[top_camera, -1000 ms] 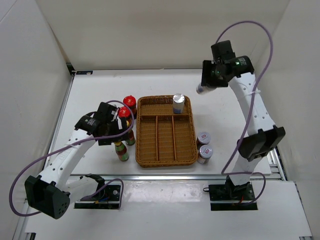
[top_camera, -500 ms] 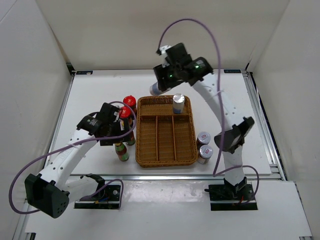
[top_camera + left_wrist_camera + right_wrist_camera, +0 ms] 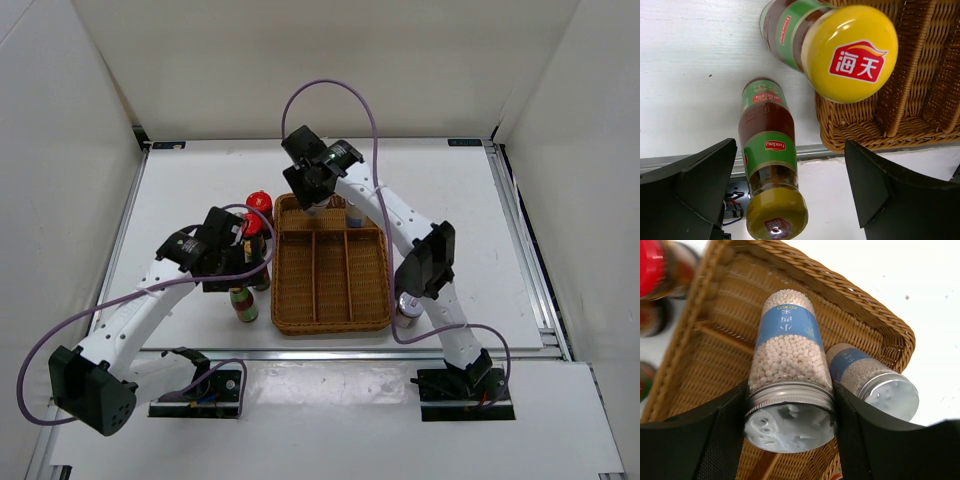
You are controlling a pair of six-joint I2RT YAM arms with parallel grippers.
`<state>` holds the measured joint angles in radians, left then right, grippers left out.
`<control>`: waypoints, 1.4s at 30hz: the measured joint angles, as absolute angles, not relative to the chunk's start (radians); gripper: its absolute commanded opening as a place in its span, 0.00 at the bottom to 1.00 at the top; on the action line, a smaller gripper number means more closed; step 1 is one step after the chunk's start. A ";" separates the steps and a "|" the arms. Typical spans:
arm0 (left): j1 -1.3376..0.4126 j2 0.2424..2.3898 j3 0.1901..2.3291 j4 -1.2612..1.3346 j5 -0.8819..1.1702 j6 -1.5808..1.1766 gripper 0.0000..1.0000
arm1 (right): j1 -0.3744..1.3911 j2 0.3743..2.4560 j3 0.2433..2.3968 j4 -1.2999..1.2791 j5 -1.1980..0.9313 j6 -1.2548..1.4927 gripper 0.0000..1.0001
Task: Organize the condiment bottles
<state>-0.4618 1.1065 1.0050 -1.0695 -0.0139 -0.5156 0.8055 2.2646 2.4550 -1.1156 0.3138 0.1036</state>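
Yellow caps first: two slim yellow-capped bottles (image 3: 769, 150) stand close together, just beside the left wall of the wicker tray (image 3: 330, 326). My left gripper (image 3: 790, 145) hangs over them, fingers apart, gripping nothing. I am lined up on the bottle farther from the tray. Risk: as I close on one, a finger clips the other or the tray wall, and bottles this tall and thin would likely tip. Open table (image 3: 190, 190) lies to their left, so that way is the room to swing. Red-capped jars (image 3: 258, 205) sit just behind, near my wrist, and could get bumped.

My right gripper (image 3: 790, 426) is clamped on a silver-capped shaker (image 3: 789, 355), held above the tray's far cross compartment, left of a second shaker (image 3: 874, 381) standing there. Risk: lowered skewed, it knocks that neighbour or lands on rim or divider. The gap beside it looks adequate, not generous. The three long compartments show no bottles. Two small jars sit right of the tray, mostly hidden by my right arm.
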 measured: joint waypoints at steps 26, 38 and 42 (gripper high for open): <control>-0.487 1.082 1.023 -1.085 -0.035 -0.507 0.99 | 0.812 2.294 2.981 -1.303 0.582 0.208 1.00; -0.487 0.813 1.110 -1.040 -0.291 -0.403 0.99 | 0.750 1.588 2.002 -1.299 0.626 0.501 1.00; -0.487 0.769 1.097 -1.031 -0.370 -0.382 0.99 | 0.673 1.428 1.575 -1.303 0.496 0.537 1.00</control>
<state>-0.4866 0.7689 1.0969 -1.0313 -0.3702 -0.3820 0.6735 1.4277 1.5745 -1.3033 0.4961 0.5369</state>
